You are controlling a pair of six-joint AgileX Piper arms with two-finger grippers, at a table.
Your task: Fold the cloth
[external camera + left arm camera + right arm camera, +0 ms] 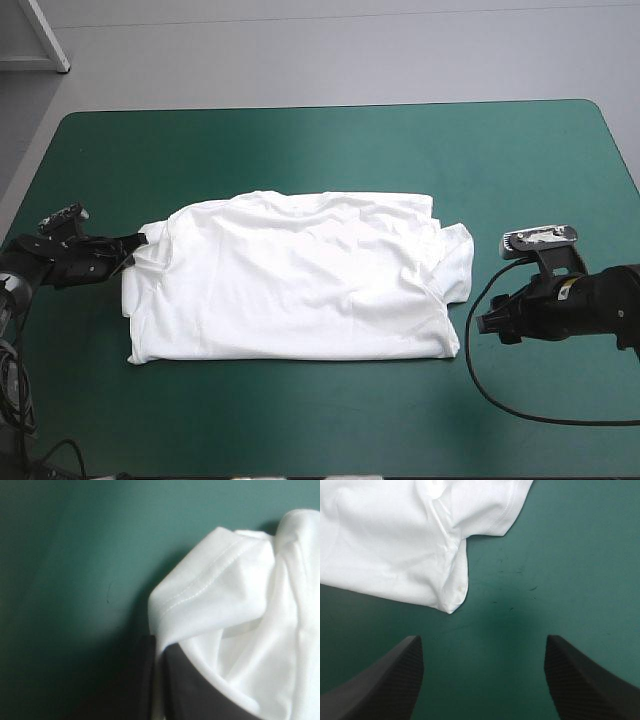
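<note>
1. The T-shirt (300,280), white and short-sleeved, lies on the teal-green counter (300,140) as a broad, roughly rectangular bundle. Its surface is creased, and it sits about midway between the counter's two ends.
2. The counter cover shows on all sides of the T-shirt, with the widest bare band beyond the T-shirt's right edge.
3. The left pincer (132,245) is at the T-shirt's left edge, at the upper part of that edge as seen from the high view, and touches the cloth there.
4. In the left wrist view the left pincer (159,650) is all but closed, with a fold of the T-shirt (250,620) pinched between its black fingers (200,695). A stitched sleeve hem (200,587) rises just past the grip and stands bunched off the cover.
5. The right pincer (487,322) is well above the counter just beside the T-shirt's right edge, near its front right corner, and is apart from the cloth.
6. In the right wrist view the right pincer (482,639) is spread wide, its black fingers (390,680) well apart, and it has hold of nothing. Only bare cover lies between the fingers.
7. A rounded corner of the T-shirt (395,540) lies ahead of the right pincer and to one side, flat on the cover, and neither finger touches it.
</note>
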